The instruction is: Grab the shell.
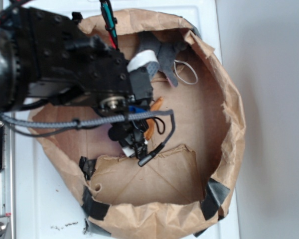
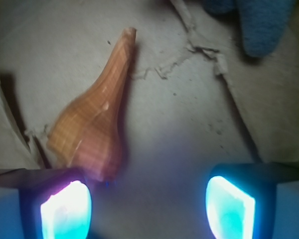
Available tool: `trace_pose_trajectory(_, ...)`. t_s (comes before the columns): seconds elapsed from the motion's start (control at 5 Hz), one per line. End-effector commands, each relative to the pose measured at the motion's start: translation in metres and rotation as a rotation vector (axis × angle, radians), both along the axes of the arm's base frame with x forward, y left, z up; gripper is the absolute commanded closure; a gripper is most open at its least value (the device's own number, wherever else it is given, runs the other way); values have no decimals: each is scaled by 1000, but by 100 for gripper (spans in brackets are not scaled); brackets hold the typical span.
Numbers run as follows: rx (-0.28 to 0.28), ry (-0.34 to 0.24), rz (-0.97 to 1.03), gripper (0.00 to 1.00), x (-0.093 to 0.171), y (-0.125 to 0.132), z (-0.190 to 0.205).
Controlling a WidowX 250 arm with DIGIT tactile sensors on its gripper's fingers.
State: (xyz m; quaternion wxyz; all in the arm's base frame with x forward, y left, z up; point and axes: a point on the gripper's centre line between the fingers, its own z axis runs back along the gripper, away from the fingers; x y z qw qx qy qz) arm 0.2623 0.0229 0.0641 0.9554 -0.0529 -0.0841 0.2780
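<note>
The orange-tan spiral shell [image 2: 92, 122] lies on the brown paper floor, its pointed tip toward the top of the wrist view and its wide ribbed end just above the left pad [image 2: 66, 211]. My gripper [image 2: 148, 209] is open, its glowing pads wide apart with only bare paper between them. The shell sits ahead and left of the gap, not between the pads. In the exterior view the arm hides most of the shell [image 1: 156, 105]; only orange bits show beside the gripper [image 1: 134, 142].
A crumpled brown paper wall [image 1: 229, 114] rings the work area, taped with black tape [image 1: 214, 196]. A grey plush toy [image 1: 162, 55] and a white rubber band loop [image 1: 186, 72] lie at the far side. A blue-grey plush limb [image 2: 261, 25] shows top right.
</note>
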Motion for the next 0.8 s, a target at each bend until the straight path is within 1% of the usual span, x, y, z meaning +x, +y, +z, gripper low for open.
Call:
trace_pose_trajectory(0.0, -18, -121, -7, 0, -21, 12, 38)
trace_pose_trajectory(0.2, -30, -154, 24, 0, -23, 16, 46)
trace_pose_trajectory(0.4, -54, -158, 58, 0, -20, 14, 53)
trace_pose_trajectory(0.6, -39, -157, 92, 0, -9, 9, 46)
